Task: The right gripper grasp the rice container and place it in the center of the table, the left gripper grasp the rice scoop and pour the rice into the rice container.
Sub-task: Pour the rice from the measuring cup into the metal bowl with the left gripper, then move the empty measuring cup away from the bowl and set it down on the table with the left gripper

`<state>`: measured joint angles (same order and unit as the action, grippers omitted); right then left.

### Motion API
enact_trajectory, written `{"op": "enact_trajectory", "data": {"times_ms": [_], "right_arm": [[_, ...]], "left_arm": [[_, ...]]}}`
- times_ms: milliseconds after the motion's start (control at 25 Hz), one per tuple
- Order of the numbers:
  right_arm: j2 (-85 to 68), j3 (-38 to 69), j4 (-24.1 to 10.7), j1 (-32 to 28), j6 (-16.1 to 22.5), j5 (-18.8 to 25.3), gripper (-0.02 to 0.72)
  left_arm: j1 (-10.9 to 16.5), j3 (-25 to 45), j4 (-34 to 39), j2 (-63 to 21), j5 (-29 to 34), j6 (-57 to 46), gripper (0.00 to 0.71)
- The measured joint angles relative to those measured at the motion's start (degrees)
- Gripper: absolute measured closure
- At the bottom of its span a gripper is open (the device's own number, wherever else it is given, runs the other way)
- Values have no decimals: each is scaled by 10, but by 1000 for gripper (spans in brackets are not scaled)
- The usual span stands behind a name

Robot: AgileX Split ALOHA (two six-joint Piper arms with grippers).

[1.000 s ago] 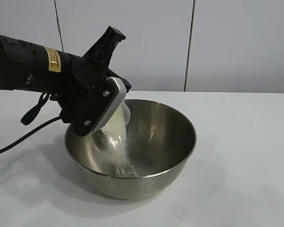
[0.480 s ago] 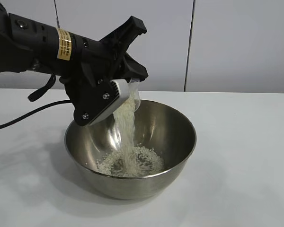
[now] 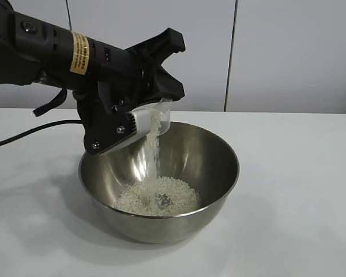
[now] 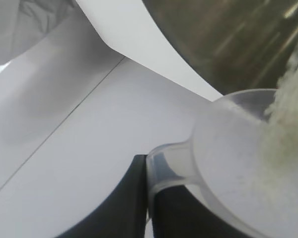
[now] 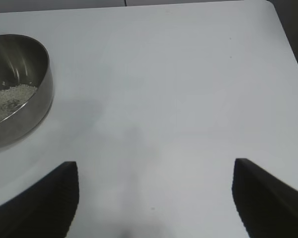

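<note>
**Rice heap builds as the scoop tips further**

White tabletop (image 3: 300,173) and pale wall panels frame the scene, with the rice container (image 3: 207,190) standing on the table near its middle. Above the container's near-left rim hangs the left gripper (image 3: 139,118), clamped shut on the handle of the rice scoop (image 3: 157,115); the left wrist view shows the two black fingers pinching that clear tab between them.

Compared with a second ago, the wrist has rolled over and lifted slightly, so the scoop now sits higher and more steeply tipped, its lip pointing down into the bowl. Back then the bowl's bottom held only a scatter of grains; now the rice (image 3: 158,196) forms a broad pale heap across the floor of the container, and a thin stream drops from the lip onto it. The stream looks narrower than half a second ago, which suggests the scoop is nearly empty.

Off to the side, the right gripper (image 5: 154,198) rests parked over bare table with its fingers spread wide, holding nothing, well apart from the bowl.

Judging from this, placing the container is done and the pour is in its closing phase.
</note>
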<state>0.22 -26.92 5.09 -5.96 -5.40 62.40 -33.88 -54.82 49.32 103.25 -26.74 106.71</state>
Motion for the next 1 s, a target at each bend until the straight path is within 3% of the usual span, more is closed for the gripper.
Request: {"op": "enact_trajectory", "data": {"times_ms": [400,560,720,880,1000], "right_arm": [[0,0,0,0,0,0,126],[0,0,0,0,0,0,126],[0,0,0,0,0,0,126],[0,0,0,0,0,0,126],[0,0,0,0,0,0,126]], "left_arm": [[-11,0,0,0,10,39,707],[-11,0,0,0,10,-1,707],[-11,0,0,0,-38,-213,707],[-11,0,-11,0,-146,-579,707],[-12,0,-62,-1,-197,-853,707]]}}
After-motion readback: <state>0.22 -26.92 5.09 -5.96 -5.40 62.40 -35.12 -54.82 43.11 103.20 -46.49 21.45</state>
